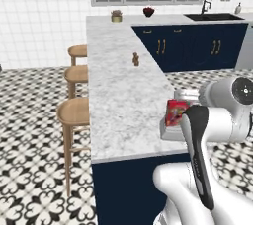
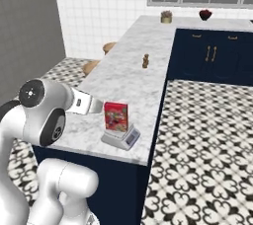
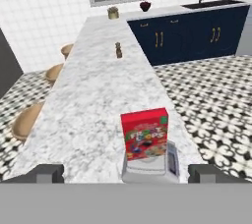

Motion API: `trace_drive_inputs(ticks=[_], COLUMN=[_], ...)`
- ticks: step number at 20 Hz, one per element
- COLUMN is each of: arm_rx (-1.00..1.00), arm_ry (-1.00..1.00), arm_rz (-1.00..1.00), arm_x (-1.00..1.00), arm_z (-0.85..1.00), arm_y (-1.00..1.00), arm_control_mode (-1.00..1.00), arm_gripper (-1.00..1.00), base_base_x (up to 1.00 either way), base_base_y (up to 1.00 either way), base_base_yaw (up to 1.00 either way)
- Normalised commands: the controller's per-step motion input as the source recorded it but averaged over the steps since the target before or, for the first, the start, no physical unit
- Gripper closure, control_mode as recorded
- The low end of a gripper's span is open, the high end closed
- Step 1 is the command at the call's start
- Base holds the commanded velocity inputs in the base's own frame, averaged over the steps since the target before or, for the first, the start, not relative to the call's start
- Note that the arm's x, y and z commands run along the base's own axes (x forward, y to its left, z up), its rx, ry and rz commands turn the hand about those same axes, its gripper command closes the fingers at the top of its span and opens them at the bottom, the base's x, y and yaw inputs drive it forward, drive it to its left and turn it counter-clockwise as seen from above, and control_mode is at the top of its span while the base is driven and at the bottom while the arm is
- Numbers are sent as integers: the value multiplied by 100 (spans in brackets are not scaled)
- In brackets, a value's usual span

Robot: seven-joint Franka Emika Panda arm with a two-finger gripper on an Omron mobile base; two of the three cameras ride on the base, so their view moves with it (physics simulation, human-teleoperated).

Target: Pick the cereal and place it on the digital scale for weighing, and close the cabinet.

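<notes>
The cereal (image 3: 144, 133) is a small red box with cartoon print, standing upright on the digital scale (image 3: 147, 171), a low light-grey platform at the near right corner of the marble counter. Both also show from the base cameras: cereal (image 1: 176, 112) on scale (image 1: 170, 132), and cereal (image 2: 116, 116) on scale (image 2: 121, 139). My gripper (image 3: 129, 174) hangs just short of the box with its fingertips (image 3: 47, 173) spread wide and nothing between them. From the right base camera, the gripper (image 2: 96, 105) sits a little left of the box, apart from it. The cabinet is in view.
A long marble counter (image 1: 118, 86) runs away from me with a small brown shaker (image 1: 135, 59) on it and a jar (image 1: 116, 16) and a dark bowl (image 1: 148, 11) at its far end. Wooden stools (image 1: 74, 113) line its left side. Navy base cupboards (image 1: 197, 46) and a sink (image 1: 215, 17) stand at right.
</notes>
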Motion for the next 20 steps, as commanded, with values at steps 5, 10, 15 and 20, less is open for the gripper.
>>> trace_drive_inputs(ticks=[5, 10, 15, 20], arm_rx=[0, 0, 0, 0], arm_ry=[0, 0, 0, 0], arm_rz=[0, 0, 0, 0], arm_x=[0, 0, 0, 0], arm_z=[0, 0, 0, 0], arm_y=[0, 0, 0, 0], arm_control_mode=[100, 100, 100, 100], arm_gripper=[-100, -100, -100, -100], base_base_x=[-27, 0, 11, 0], base_base_y=[-51, -15, 1, 2], base_base_yaw=[-44, -78, -91, -100])
